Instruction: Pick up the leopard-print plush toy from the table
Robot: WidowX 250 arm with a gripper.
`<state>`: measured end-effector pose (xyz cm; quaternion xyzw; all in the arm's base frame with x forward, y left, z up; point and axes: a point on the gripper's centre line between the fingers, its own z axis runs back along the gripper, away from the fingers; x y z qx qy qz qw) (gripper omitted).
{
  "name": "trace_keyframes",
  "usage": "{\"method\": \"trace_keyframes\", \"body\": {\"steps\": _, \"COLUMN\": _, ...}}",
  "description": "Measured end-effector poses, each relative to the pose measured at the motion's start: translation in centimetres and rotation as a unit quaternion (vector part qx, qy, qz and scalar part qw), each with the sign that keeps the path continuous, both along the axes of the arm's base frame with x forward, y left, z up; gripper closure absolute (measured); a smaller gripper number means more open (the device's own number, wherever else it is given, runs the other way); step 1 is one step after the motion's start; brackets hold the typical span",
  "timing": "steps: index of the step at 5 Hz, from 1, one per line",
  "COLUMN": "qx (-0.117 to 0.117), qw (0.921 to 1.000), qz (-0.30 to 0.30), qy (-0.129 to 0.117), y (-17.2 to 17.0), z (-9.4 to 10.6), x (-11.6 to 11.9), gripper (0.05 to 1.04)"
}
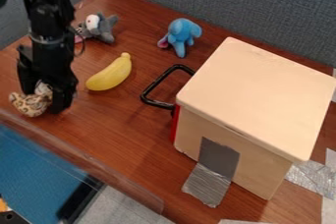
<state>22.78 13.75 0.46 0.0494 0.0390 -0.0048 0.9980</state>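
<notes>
The gripper, its jaws closed on a spotted plush toy, partly hides it near the table's edge. Nearby: a smooth curved banana, fuzzy grey and blue plushes, a boxy container with silvery tape.

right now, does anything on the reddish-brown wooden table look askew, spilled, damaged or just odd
The wrinkled silver-grey tape strip running from the front of the boxy, pale beige container onto the table looks odd, like a makeshift hold-down. I see no obvious spill or damage.
</notes>
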Motion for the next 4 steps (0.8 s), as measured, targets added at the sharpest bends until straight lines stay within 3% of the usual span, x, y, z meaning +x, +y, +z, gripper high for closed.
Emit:
{"method": "trace_keyframes", "body": {"steps": 1, "qx": 0.008, "qw": 0.9998, "qz": 0.012, "qy": 0.010, "y": 0.4, "z": -0.2, "x": -0.1, "gripper": 0.137}}
{"method": "trace_keyframes", "body": {"steps": 2, "qx": 0.001, "qw": 0.9995, "qz": 0.033, "qy": 0.004, "y": 1.3, "z": -0.2, "x": -0.3, "gripper": 0.408}}
{"method": "trace_keyframes", "body": {"steps": 3, "qx": -0.008, "qw": 0.9995, "qz": 0.029, "qy": 0.001, "y": 1.0, "z": 0.8, "x": -0.4, "gripper": 0.552}}
{"method": "trace_keyframes", "body": {"steps": 4, "qx": -0.026, "qw": 0.9990, "qz": 0.022, "qy": -0.029, "y": 0.0, "z": 4.1, "x": 0.0, "gripper": 0.570}}
